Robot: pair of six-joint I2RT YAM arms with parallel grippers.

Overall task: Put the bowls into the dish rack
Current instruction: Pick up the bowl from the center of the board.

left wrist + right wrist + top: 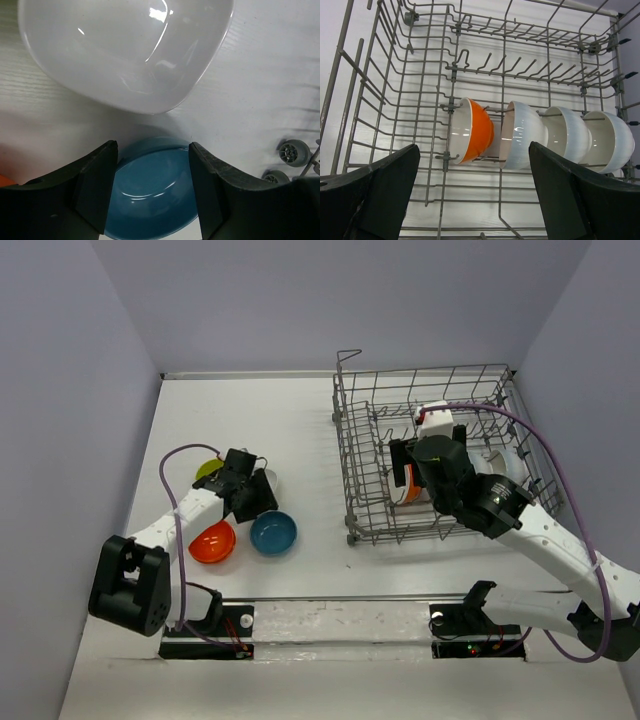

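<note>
The grey wire dish rack (440,390) stands at the right. In the right wrist view an orange-red bowl (479,132) and three round white bowls (525,134) stand on edge in a row between its tines (485,62). My right gripper (474,167) hangs open and empty high above that row. My left gripper (254,502) is open and empty, hovering over a squarish white bowl (125,50) and a blue bowl (150,192); the blue one shows between its fingers. An orange-red bowl (212,542) and a yellow-green bowl (207,470) lie beside them on the table.
The rack's small wheels (295,152) show at the right of the left wrist view. The rack's raised corner handle (347,355) is at its far left corner. Purple cables loop over both arms. Grey walls close in the table on three sides.
</note>
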